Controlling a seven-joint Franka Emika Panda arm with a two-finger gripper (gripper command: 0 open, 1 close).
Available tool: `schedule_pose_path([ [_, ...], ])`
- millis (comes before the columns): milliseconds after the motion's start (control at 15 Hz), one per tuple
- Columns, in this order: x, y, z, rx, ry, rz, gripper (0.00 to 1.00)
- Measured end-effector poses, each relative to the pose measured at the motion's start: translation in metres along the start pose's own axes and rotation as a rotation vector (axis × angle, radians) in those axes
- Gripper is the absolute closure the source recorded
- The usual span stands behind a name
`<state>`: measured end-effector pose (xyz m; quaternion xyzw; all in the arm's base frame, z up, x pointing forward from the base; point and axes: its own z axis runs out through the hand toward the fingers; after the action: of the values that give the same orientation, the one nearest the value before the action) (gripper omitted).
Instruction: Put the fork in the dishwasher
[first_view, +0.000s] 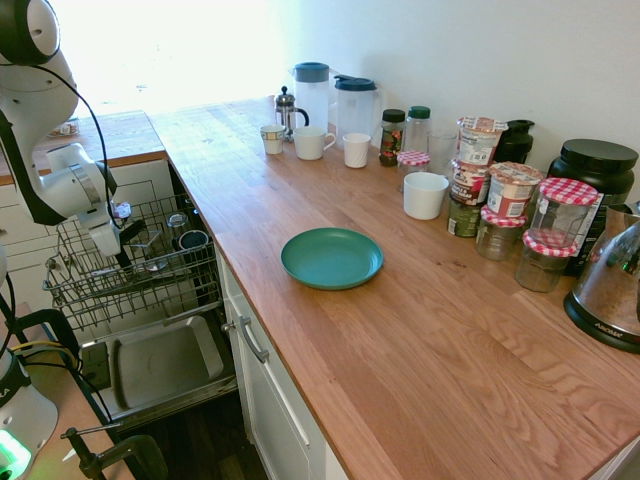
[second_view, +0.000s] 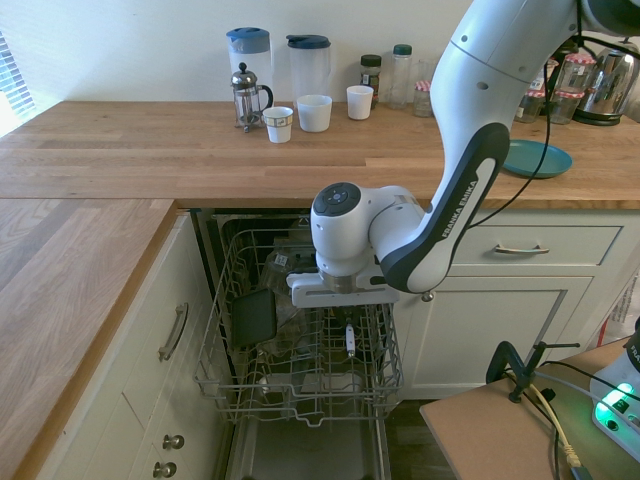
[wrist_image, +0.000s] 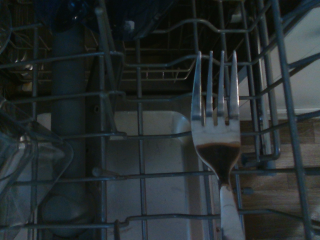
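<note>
In a kitchen with wooden counter (first_view: 400, 330), the end effector (second_view: 349, 335) pinches the fork (wrist_image: 216, 135) inside the dishwasher (second_view: 300, 380) rack.

I work in a home kitchen: a wooden worktop (first_view: 420, 340) carries jars (first_view: 545, 235), mugs (first_view: 312, 142) and a kettle (first_view: 612, 285); below its edge sit white drawers (second_view: 520, 245) and an open dishwasher (second_view: 300, 370).

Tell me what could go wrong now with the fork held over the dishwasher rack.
The fork hangs tines-down from the claw over the wire rack; released here, it might slip through the wide gaps onto the open door. Going lower, the tines might also snag on a wire.
</note>
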<state>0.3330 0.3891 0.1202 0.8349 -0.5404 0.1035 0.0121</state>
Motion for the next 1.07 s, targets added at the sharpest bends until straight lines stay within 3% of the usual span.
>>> schedule_pose_path([
  [133, 0.0, -0.005, 0.012, -0.002, 0.0, 0.002, 1.0],
  [200, -0.001, -0.006, 0.016, -0.004, 0.003, -0.001, 0.0],
  [1067, -0.004, -0.013, 0.027, 0.003, 0.022, -0.009, 0.0],
])
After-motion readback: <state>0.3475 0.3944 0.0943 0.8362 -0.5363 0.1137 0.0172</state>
